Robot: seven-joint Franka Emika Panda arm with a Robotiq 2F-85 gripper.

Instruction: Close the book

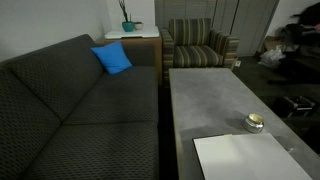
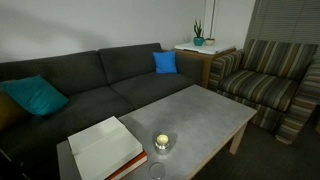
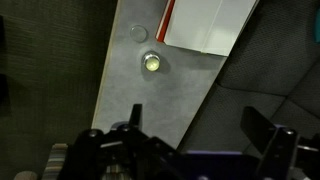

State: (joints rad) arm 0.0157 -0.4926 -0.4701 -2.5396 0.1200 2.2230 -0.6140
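The book (image 2: pixel 103 148) lies flat at one end of the grey coffee table (image 2: pixel 200 112), white pages facing up, with a red strip along one edge. In both exterior views it shows, also near the frame's bottom as the book (image 1: pixel 245 155). The wrist view has the book (image 3: pixel 205 22) at the top, far from my gripper (image 3: pixel 197 115). The gripper hangs high over the table's long edge, open with nothing between its fingers. Neither exterior view shows the arm.
A small round gold tin (image 2: pixel 161 142) stands on the table beside the book, and a clear glass ring (image 3: pixel 138 33) lies near it. A dark sofa (image 1: pixel 70 110) with a blue cushion (image 1: pixel 112 58) runs along the table. A striped armchair (image 2: pixel 270 80) stands beyond.
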